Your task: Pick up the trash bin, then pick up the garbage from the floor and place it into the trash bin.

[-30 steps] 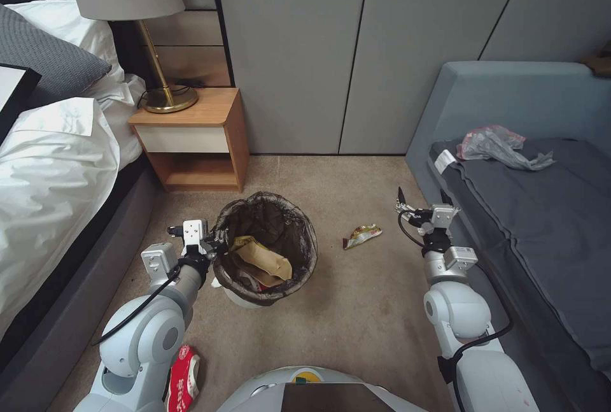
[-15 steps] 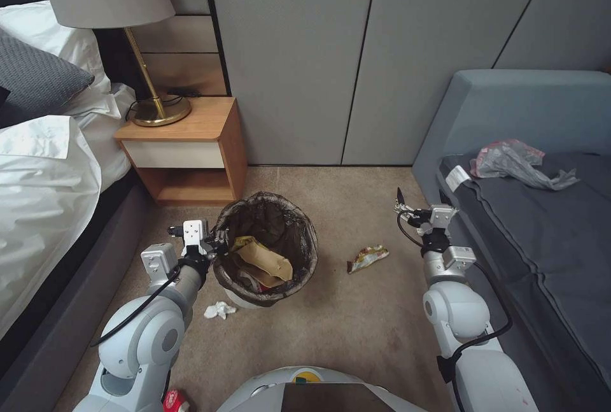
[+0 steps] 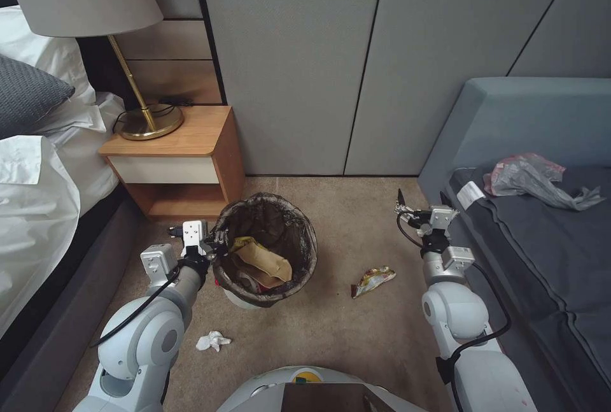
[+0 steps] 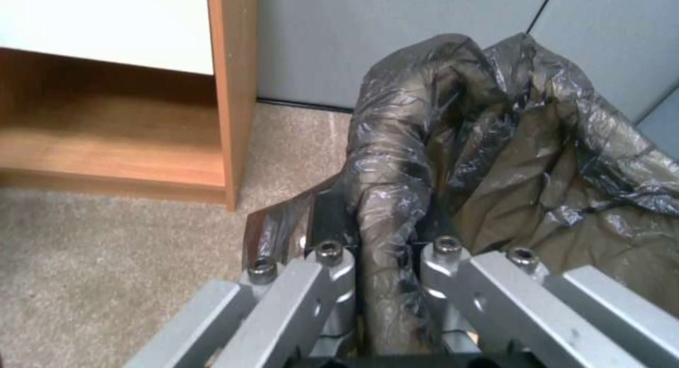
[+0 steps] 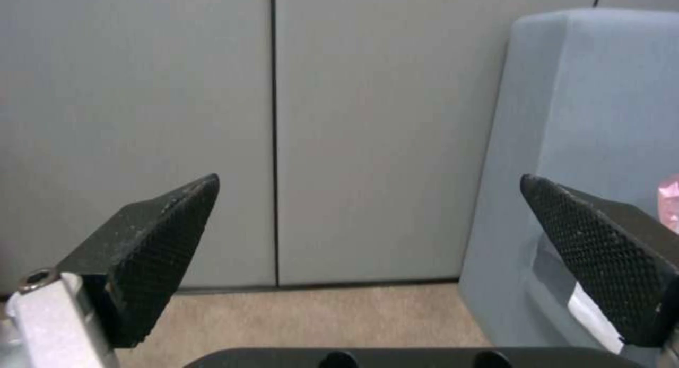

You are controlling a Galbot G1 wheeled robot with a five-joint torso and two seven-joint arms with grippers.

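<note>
Left gripper [image 3: 216, 248]: pressed onto the rim of the trash bin [image 3: 242, 300] on the side nearest the left arm; in the left wrist view its fingers [image 4: 332, 267] stand close together with a fold of the dark bag liner [image 4: 396, 198] pinched between them.
Right gripper [image 3: 420, 198]: spread wide and holding nothing, raised beside the front corner of the grey sofa [image 3: 509, 119]; the right wrist view shows its two black textured fingertips [image 5: 163, 235] far apart, with the grey wall panels [image 5: 354, 119] beyond.
Trash bin: small, round and white, upright, in front of the wooden nightstand [image 3: 184, 151]; whether its base touches the carpet [image 3: 356, 329] I cannot tell.
Bin contents: a tan paper bag [image 3: 267, 262] lies inside, with something red partly hidden beneath it.
Yellow wrapper [image 3: 374, 279]: on the carpet between the bin and the right arm, apart from both.
White tissue wad [image 3: 212, 340]: on the carpet near the left arm's elbow, just in front of the bin.
Surroundings: a brass lamp [image 3: 140, 120] stands on the nightstand; a crumpled plastic bag [image 3: 534, 177] lies on the sofa seat.
</note>
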